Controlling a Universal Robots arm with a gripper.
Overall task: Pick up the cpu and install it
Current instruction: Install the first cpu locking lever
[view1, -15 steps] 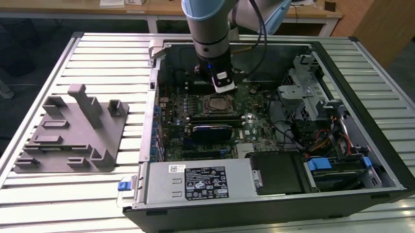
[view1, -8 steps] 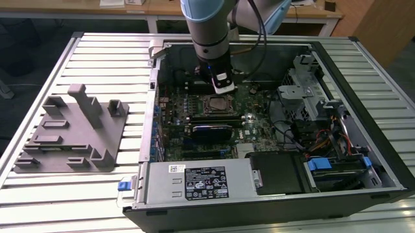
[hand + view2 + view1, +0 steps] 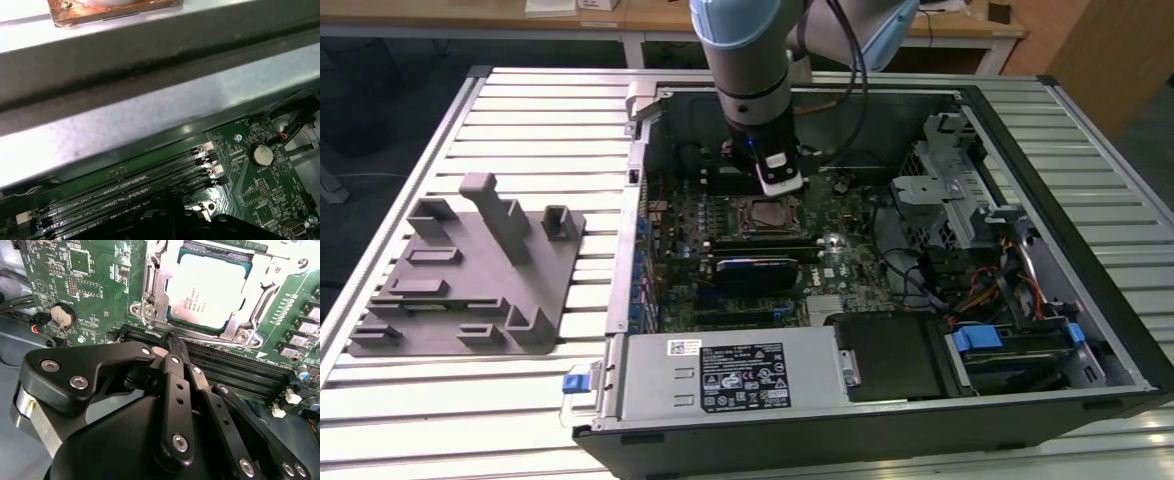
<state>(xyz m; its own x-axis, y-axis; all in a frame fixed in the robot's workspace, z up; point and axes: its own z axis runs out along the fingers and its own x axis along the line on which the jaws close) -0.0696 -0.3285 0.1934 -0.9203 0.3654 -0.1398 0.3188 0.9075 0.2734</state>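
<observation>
An open computer case (image 3: pixel 1067 300) lies on a slatted metal worktop (image 3: pixel 520 110). Its green circuit board (image 3: pixel 100 285) carries black memory slots (image 3: pixel 125 187) and a round coin battery (image 3: pixel 62 315). A grey plastic fixture (image 3: pixel 467 270) with upright posts sits beside the case.

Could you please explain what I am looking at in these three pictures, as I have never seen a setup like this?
A robot arm reaches down into an open computer case lying on a slatted metal table. The exterior view shows the whole scene from a camera off the arm; both wrist views come from cameras riding on the arm. In the second wrist view the black pincer is shut and holds nothing, just beside the cpu, which already sits in its socket under the metal frame. The first wrist view shows the memory slots. A grey plastic fixture lies at the exterior view's left.
</observation>
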